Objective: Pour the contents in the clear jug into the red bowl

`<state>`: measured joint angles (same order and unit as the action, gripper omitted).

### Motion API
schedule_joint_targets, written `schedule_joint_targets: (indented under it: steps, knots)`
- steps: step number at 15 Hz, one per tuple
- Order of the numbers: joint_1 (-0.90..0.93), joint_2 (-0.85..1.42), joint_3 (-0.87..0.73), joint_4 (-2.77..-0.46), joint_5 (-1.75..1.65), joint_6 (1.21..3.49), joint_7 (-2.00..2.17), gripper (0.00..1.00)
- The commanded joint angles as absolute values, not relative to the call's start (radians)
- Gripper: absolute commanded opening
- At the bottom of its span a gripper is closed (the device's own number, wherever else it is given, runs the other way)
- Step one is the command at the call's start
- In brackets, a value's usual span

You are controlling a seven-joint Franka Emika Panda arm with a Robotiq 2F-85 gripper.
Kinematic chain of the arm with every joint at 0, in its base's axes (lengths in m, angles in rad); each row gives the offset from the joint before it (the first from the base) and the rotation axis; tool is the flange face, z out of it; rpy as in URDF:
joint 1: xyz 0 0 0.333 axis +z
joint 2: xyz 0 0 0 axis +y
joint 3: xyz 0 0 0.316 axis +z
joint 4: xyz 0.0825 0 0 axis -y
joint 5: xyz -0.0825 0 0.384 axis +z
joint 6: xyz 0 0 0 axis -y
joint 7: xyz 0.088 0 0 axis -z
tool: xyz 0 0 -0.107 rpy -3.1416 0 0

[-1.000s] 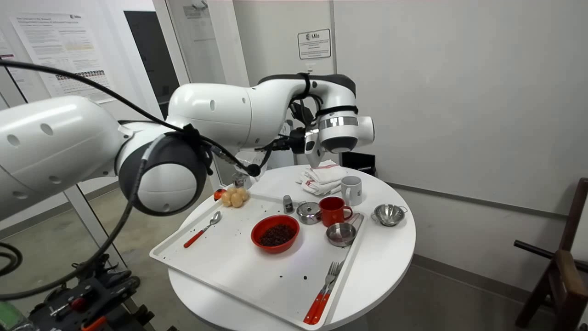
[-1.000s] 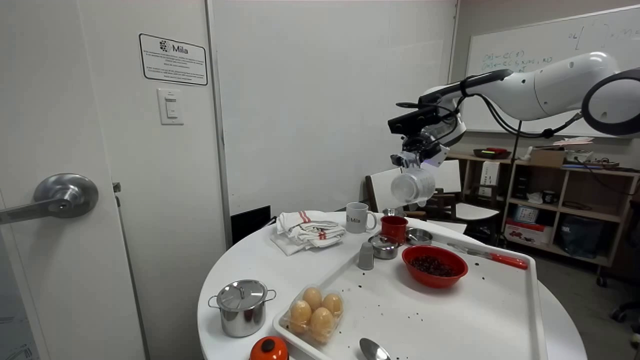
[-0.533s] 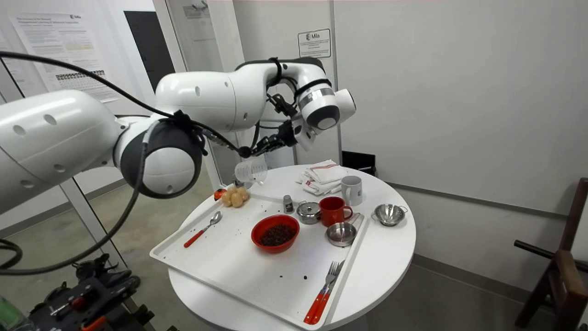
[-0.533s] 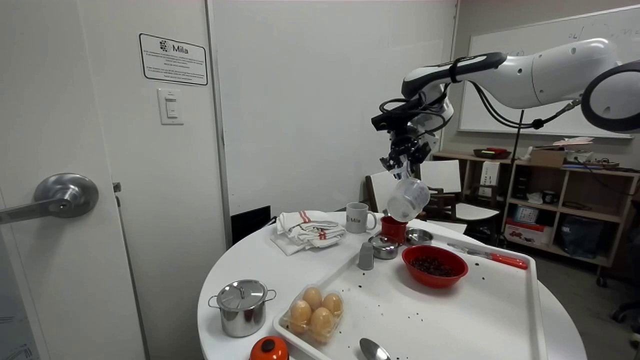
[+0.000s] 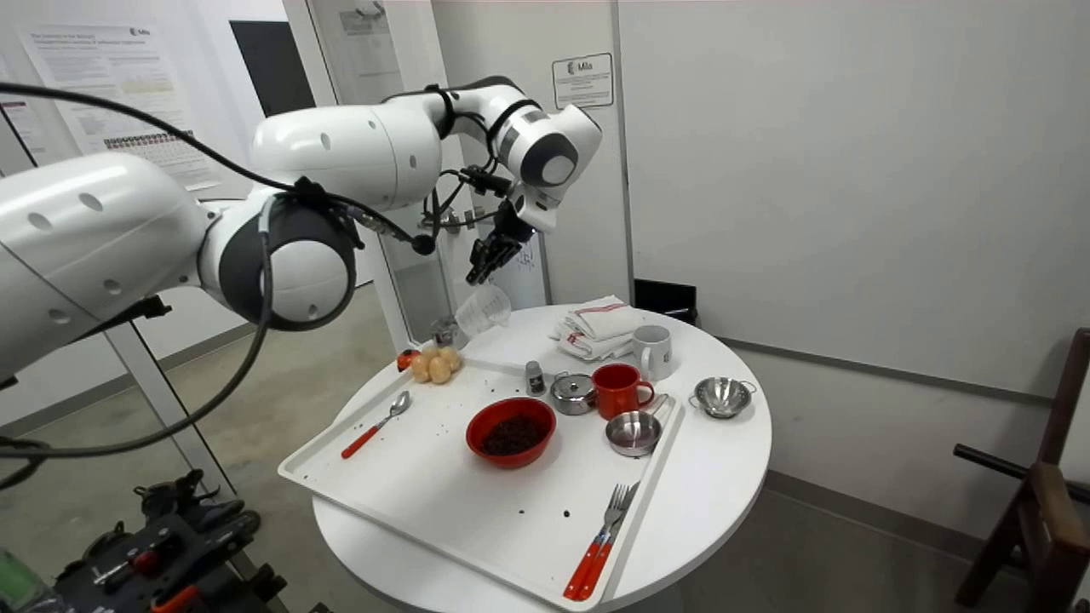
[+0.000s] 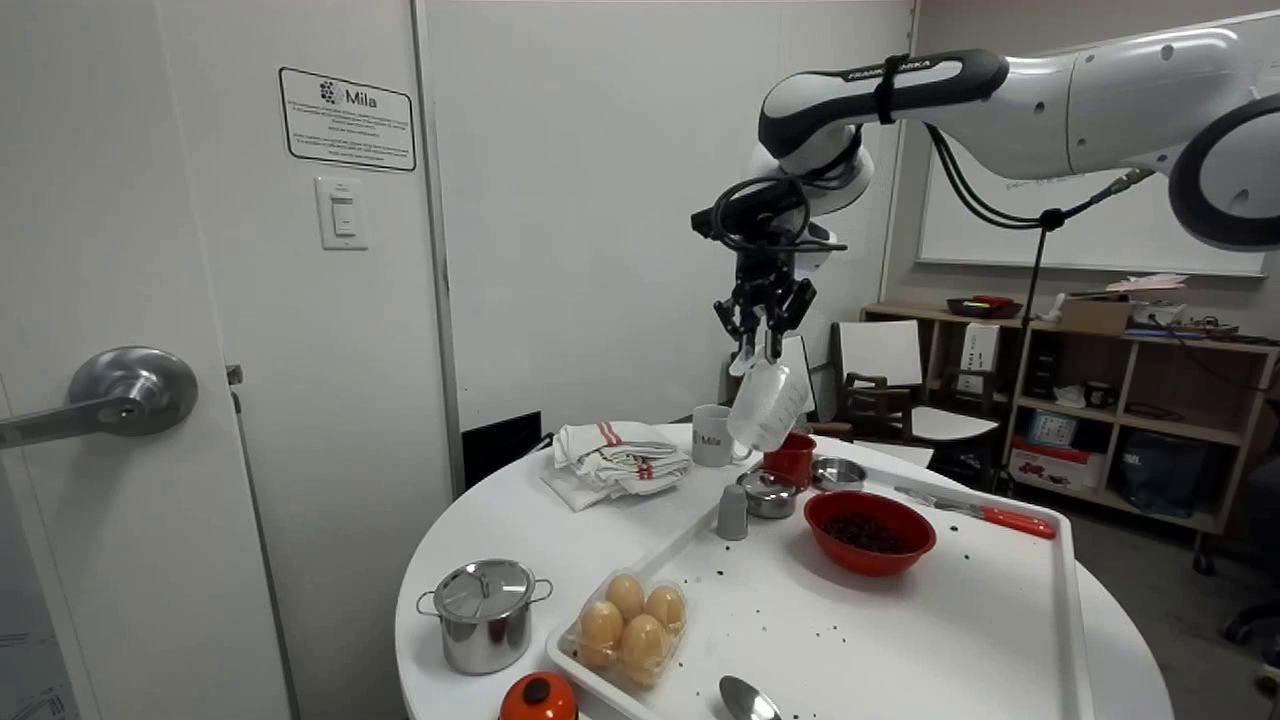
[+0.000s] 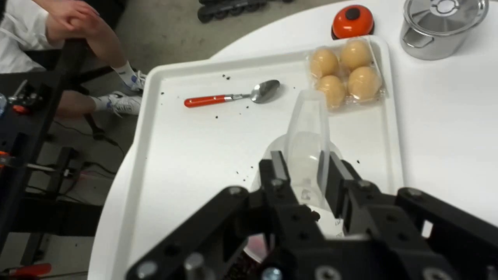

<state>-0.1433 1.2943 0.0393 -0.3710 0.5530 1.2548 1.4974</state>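
Currently the gripper [image 7: 306, 165] is clamped on the handle [image 7: 311, 99] of the clear jug [image 6: 772, 405], 1 finger against each side, as the wrist view shows. The jug hangs tilted in the air, up off the tabletop [image 5: 715, 477], with the white tray [image 5: 409, 481] below it; what it contains cannot be made out. In both exterior views it is apart from the red bowl [image 5: 511, 461], which sits upright on the tray, in from the edge of the tabletop, and holds small dark pieces [image 5: 515, 436]. A few loose dark bits [image 5: 566, 513] lie on the tray.

1 corner of the tray juts past the edge of the tabletop, and near that corner lies a spoon [image 7: 218, 99] with a red handle. At the next corner are 4 eggs [image 6: 640, 640] in clear packaging. Just beyond them, near the tabletop edge, stand an orange-red dome [image 7: 358, 29] with a black knob and a lidded steel pot [image 6: 485, 635].

In an exterior view, folded white towels [image 5: 600, 322] lie near the far edge of the tabletop, with a pale mug [image 5: 658, 351] beside them. A red mug [image 5: 615, 393], a small lidded pot [image 5: 572, 392] and a grey shaker [image 5: 534, 380] form a row by the tray's far rim. A steel colander [image 5: 722, 409] stands by the right edge of the tabletop. A fork [image 5: 582, 569] and a knife [image 5: 601, 572] lie side by side, toward the near edge of the tabletop.
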Motion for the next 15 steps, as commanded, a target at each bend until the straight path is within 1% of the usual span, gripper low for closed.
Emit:
schedule_joint_targets:
  steps: [1,8,15]
  knots:
    - [-0.050,1.304,-0.031,-0.357,0.474,1.391,1.495,0.07]
    - [0.054,1.372,-0.107,-0.346,0.410,1.533,1.558,0.07]
    - [0.051,1.455,-0.143,-0.339,0.416,1.535,1.606,0.07]
